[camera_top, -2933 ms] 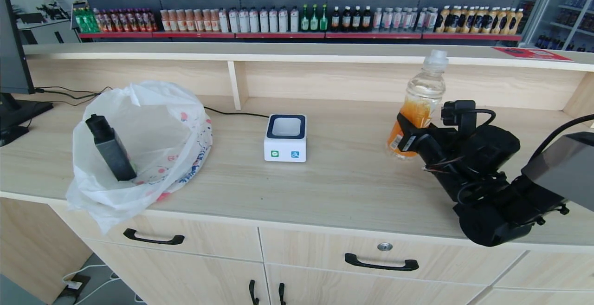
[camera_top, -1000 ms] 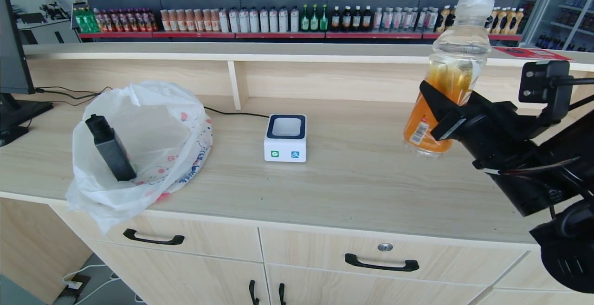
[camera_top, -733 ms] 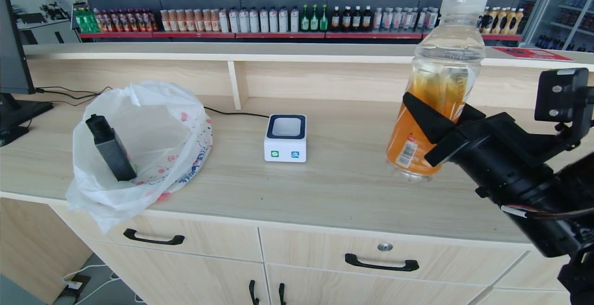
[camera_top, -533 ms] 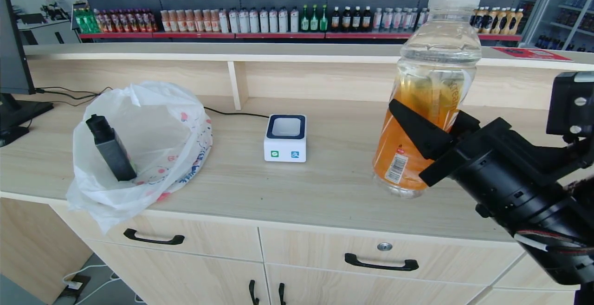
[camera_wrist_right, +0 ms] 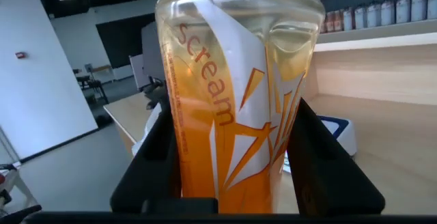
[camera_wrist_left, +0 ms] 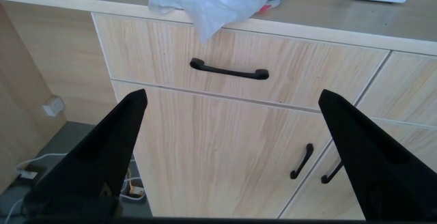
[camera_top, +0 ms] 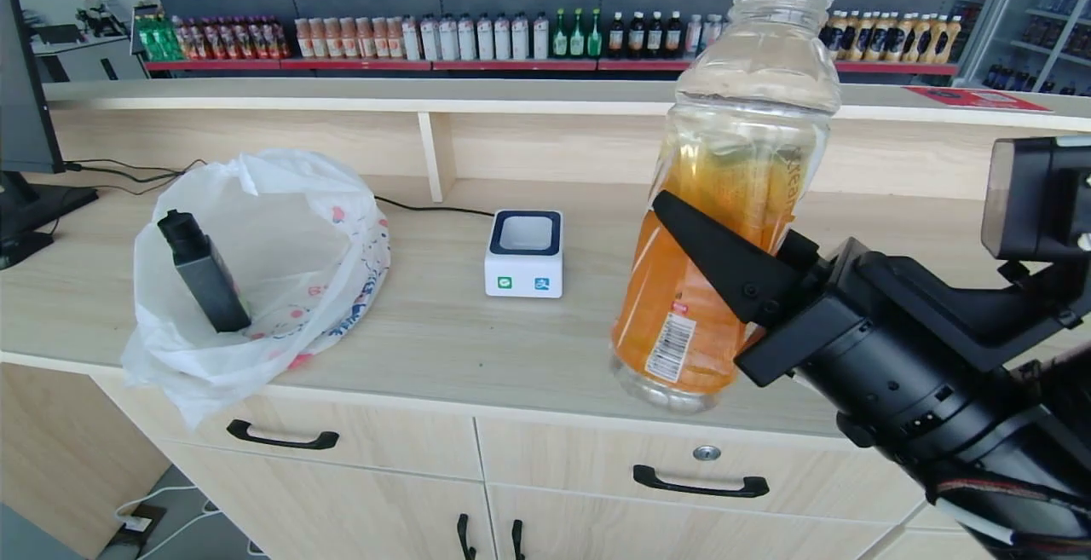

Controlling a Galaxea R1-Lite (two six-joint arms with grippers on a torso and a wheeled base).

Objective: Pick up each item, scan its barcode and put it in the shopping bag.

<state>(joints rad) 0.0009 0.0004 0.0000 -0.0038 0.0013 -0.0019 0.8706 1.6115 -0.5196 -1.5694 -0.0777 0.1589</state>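
Note:
My right gripper [camera_top: 750, 274] is shut on an orange drink bottle [camera_top: 724, 228], held upright above the counter's front right part, its barcode facing the front. The right wrist view has the bottle [camera_wrist_right: 235, 101] close up between the gripper's two black fingers [camera_wrist_right: 153, 156]. A white scanner [camera_top: 524, 253] with a dark window stands mid-counter, and in the right wrist view its corner [camera_wrist_right: 339, 132] peeks out behind the bottle. At the left lies an open white shopping bag [camera_top: 281, 245] with a dark grey bottle [camera_top: 202, 273] inside. My left gripper [camera_wrist_left: 232, 156] is open, low in front of the cabinet drawers.
A drawer with a black handle [camera_wrist_left: 229, 69] faces the left gripper, the bag's edge [camera_wrist_left: 205, 5] hanging over the counter above it. A monitor [camera_top: 21, 117] stands at the far left. A raised wooden shelf [camera_top: 545, 117] runs along the counter's back, with store shelves of bottles behind.
The right arm has lifted the orange bottle off the counter and carried it leftward and toward the front, closer to the head camera. Bag and scanner have not moved.

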